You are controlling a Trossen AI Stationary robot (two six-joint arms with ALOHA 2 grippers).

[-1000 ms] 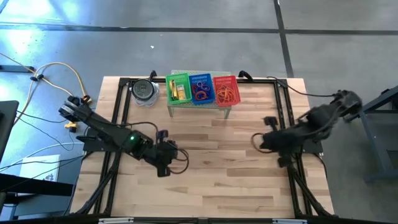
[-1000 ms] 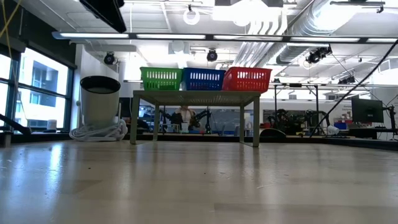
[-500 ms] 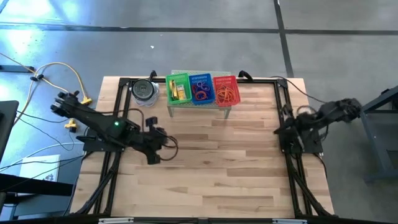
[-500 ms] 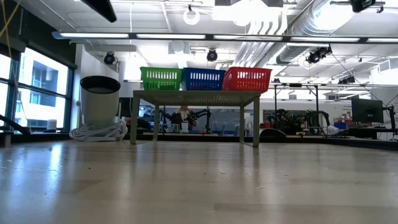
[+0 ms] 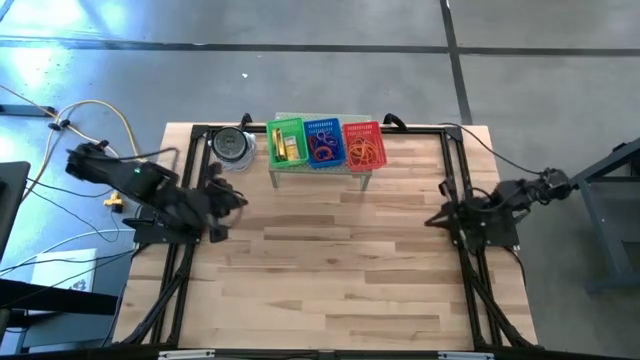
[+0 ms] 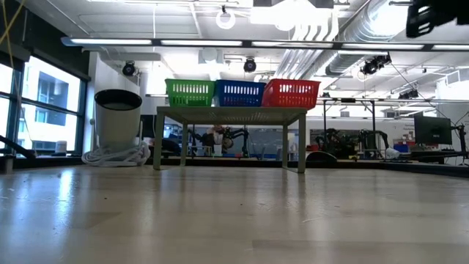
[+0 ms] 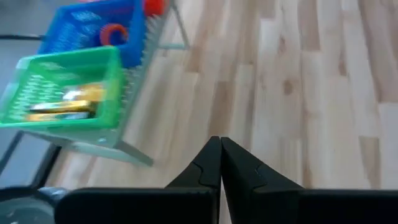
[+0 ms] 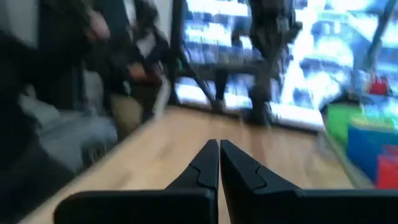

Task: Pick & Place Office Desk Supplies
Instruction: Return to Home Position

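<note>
Now I've pulled both arms back to the tabletop's [image 5: 330, 270] side edges, left tool [image 7: 219, 147] and right tool [image 8: 218, 148] pressed together empty, office desk supplies [image 5: 364, 150] sorted in the baskets [image 5: 271, 143] at upper centre, so the job looks done.

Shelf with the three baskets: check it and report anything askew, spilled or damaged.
Nothing stands out. The green basket, blue basket and red basket sit side by side on the stand, with no spill visible. The left gripper and right gripper are shut, toward the table's sides.
</note>
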